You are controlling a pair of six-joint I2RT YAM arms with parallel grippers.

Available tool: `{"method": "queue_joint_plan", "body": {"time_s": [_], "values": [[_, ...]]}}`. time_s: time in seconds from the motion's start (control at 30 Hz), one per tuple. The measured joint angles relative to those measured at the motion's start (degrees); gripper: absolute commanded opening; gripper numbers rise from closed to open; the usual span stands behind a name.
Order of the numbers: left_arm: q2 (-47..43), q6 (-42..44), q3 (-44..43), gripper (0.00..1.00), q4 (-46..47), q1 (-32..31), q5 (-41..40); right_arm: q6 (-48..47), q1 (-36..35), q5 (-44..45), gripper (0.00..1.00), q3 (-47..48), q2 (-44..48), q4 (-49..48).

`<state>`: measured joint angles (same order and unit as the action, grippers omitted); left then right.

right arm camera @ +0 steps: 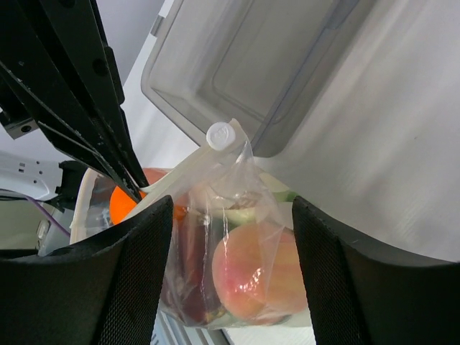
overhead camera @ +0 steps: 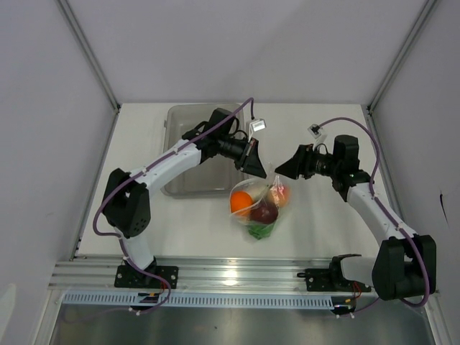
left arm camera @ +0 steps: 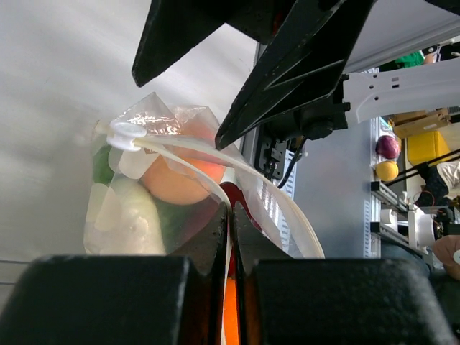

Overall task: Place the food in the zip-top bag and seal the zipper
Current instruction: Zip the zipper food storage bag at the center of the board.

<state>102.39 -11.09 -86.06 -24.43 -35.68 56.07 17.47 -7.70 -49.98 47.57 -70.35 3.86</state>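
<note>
Left gripper [overhead camera: 253,164]: clamped on clear crinkly zip-top bag [overhead camera: 260,208] mouth.
Right gripper [right arm camera: 230,215]: spread wide, bag between jaws, ungripped.
Done: assorted small food [overhead camera: 241,202] bagged.
Remaining: white zipper strip [right arm camera: 180,167] apparently unsealed.

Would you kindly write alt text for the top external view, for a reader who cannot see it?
A clear bag of food lies in the middle; the left gripper is shut on its top edge and the right gripper stands open just beside it. A grey tray sits at the back left.

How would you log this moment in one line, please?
food: in zip-top bag | left gripper: shut on zipper | right gripper: open near bag | seal: incomplete
</note>
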Motion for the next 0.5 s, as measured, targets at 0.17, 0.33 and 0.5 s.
{"method": "queue_joint_plan", "body": {"time_s": [0.17,0.33,0.5], "values": [[0.0,-1.2,-0.3,0.02,1.0,0.0,1.3,0.7,0.0,-0.5,0.69,-1.1,-0.4,-3.7],[0.0,-2.4,-0.4,0.02,1.7,0.0,1.6,0.5,0.4,-2.1,0.67,-1.1,-2.1,-5.8],[0.0,-2.9,-0.8,0.01,1.8,0.0,1.7,2.0,0.8,-8.0,0.62,-2.1,-4.2,-10.5]]}}
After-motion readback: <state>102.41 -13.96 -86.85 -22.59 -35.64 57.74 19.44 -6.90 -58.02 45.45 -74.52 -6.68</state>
